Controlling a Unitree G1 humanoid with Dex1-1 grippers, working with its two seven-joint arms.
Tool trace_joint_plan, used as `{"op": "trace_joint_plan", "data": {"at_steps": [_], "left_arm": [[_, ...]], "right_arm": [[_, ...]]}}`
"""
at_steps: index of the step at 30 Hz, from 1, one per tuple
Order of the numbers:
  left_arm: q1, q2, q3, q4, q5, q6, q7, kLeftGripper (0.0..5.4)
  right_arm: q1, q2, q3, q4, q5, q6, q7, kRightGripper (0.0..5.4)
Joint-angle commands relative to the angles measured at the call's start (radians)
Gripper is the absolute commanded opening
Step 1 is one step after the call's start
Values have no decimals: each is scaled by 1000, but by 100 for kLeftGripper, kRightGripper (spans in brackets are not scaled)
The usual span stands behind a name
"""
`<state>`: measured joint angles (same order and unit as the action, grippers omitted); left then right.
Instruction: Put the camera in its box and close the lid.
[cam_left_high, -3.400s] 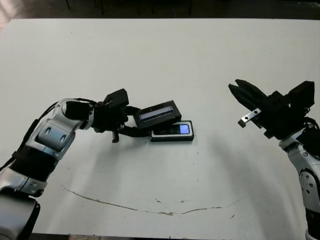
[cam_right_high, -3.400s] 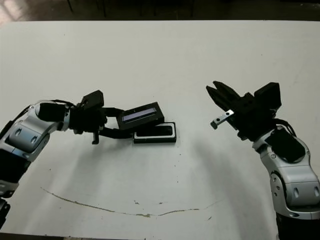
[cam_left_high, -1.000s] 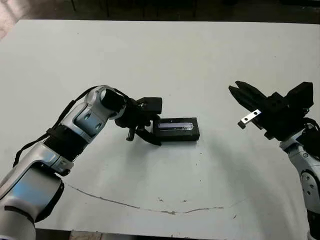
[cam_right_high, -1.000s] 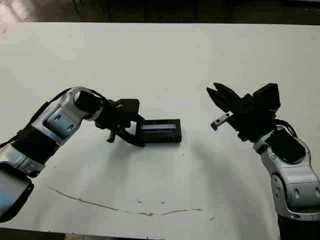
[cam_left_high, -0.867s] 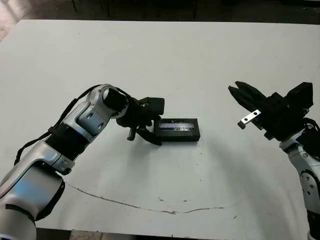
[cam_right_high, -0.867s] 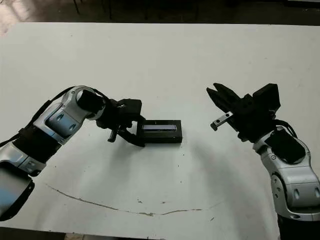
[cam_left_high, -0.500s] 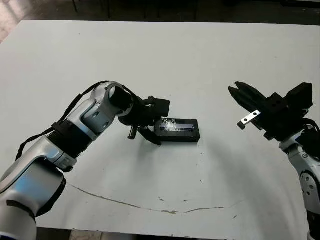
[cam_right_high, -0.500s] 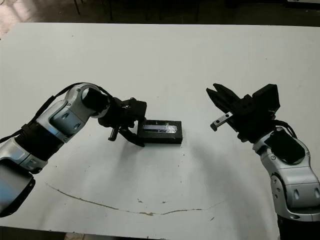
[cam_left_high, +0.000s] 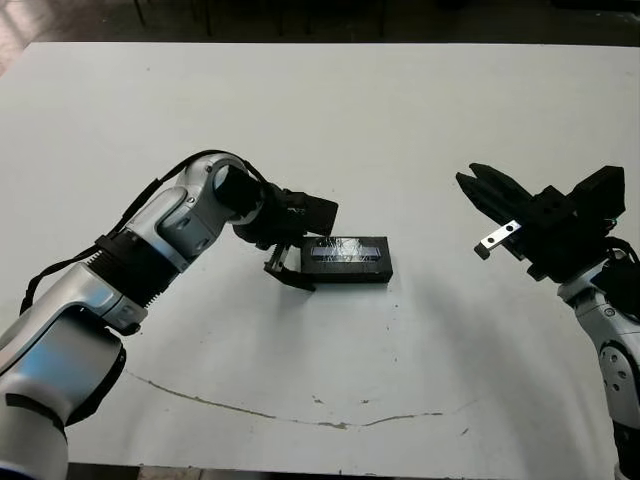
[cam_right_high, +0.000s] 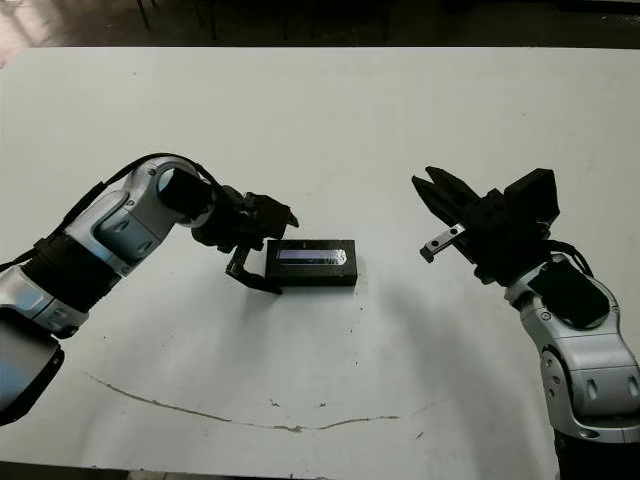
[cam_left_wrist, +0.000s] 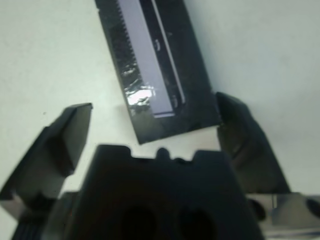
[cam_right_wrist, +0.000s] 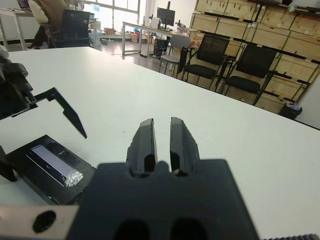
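Lid (cam_left_high: 347, 250) now sits flat on the box (cam_left_high: 350, 272), silvery stripe up; a few seconds back I had it tilted in my left gripper (cam_left_high: 288, 268) over the open tray, with the camera's glossy face showing inside. Camera no longer visible; I judge it shut inside under the lid, though I cannot see it. Over the last second the closed box has barely moved on the white table (cam_left_high: 420, 130), while my left arm has swung round and lowered a little. Left fingers (cam_left_wrist: 65, 137) stand apart, straddling the near short end of the box, one each side; whether they touch it I cannot tell. Nothing gripped. Right gripper (cam_right_high: 438, 205) hangs raised well off to the right of the box, fingers together, empty, unchanged all this while. Reading: placing and closing look done. What remains, at most, is checking the lid is seated square and drawing the left gripper clear without dragging the box.
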<state>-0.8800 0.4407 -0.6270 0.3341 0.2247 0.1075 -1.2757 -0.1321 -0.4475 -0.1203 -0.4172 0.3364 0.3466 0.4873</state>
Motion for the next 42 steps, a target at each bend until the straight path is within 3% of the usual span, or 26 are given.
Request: {"op": "trace_joint_plan", "data": {"at_steps": [1, 10, 14, 17, 23, 27, 30, 35, 42], "left_arm": [[127, 90, -29, 67, 58, 8, -8, 539], [195, 204, 43, 40, 51, -81, 34, 539], [237, 245, 101, 9, 26, -50, 53, 539], [276, 276, 145, -34, 16, -13, 75, 539], [473, 266, 401, -192, -103, 61, 315, 531], [607, 116, 601, -355, -237, 138, 561, 454], [659, -9, 669, -483, -322, 163, 697, 383], [699, -164, 648, -724, -388, 278, 870, 263], [700, -323, 541, -920, -415, 493, 1056, 95]], "right_arm": [[5, -2, 5, 12, -2, 7, 0, 0], [-8, -7, 18, 21, -11, 6, 4, 0], [-10, -13, 19, -2, -11, 40, -10, 0], [-10, -7, 17, 14, -4, 15, 2, 0], [-8, -9, 15, 13, -10, 15, -4, 0], [-12, -6, 18, 16, -10, 20, -9, 0], [-15, -3, 22, 23, -11, 16, -10, 0], [-22, 3, 26, 28, -10, 14, -14, 0], [-22, 17, 22, 30, -2, 16, -23, 0]]}}
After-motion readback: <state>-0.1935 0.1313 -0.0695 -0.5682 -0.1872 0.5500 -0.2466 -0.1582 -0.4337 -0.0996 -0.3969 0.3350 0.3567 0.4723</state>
